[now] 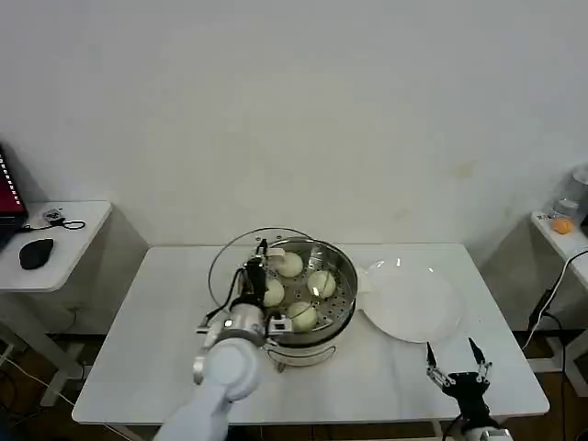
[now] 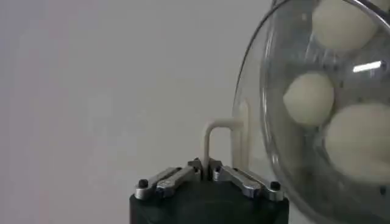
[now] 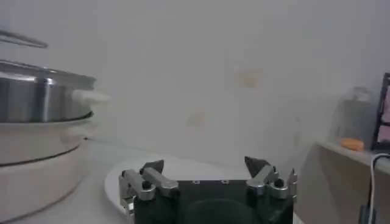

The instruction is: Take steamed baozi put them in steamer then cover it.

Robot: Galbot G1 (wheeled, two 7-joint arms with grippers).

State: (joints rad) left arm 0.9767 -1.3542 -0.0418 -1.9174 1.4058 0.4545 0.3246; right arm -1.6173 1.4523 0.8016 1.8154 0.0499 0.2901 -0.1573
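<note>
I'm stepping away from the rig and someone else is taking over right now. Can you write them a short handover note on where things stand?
Left claw: shut on the cover by its cream handle, holding it tilted at the left side of the steamer, not seated.
Right claw: open, idle near the table's front right corner, in front of the white plate.
Baozi: all four lie on the perforated tray inside the steamer; the plate holds none.
Done: loading the buns.
Left: bring the cover level over the steamer, set it on the rim, release the handle.
</note>
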